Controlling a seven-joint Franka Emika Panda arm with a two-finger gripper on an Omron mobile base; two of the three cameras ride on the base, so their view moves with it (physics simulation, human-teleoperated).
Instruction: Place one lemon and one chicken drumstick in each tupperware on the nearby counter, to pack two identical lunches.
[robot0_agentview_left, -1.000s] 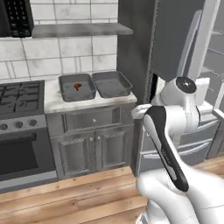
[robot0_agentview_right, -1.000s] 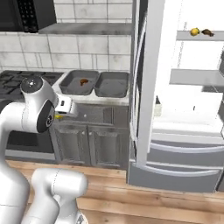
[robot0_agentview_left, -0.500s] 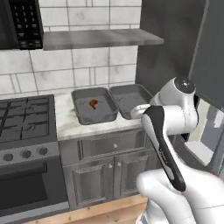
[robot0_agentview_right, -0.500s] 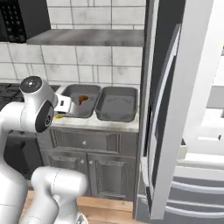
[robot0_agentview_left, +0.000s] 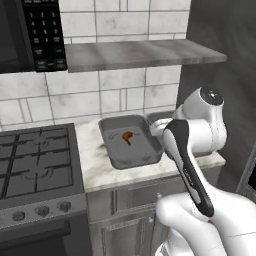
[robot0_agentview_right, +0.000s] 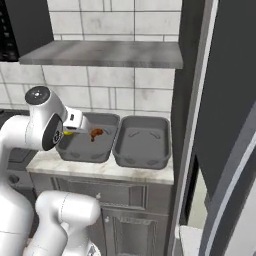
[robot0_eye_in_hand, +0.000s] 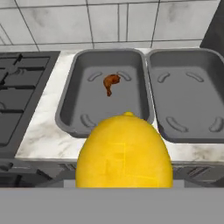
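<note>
Base has driven closer, so both trays loom larger. Hand grips the lemon, short of the left tupperware holding one chicken drumstick; right tupperware beside it sits empty. Risk: releasing early drops the lemon onto the worktop, where it rolls off.

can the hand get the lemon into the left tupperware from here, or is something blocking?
Probably yes. The hand holds the lemon at the left tupperware, whose top is open; only one chicken drumstick lies inside, with bare floor around it.
</note>
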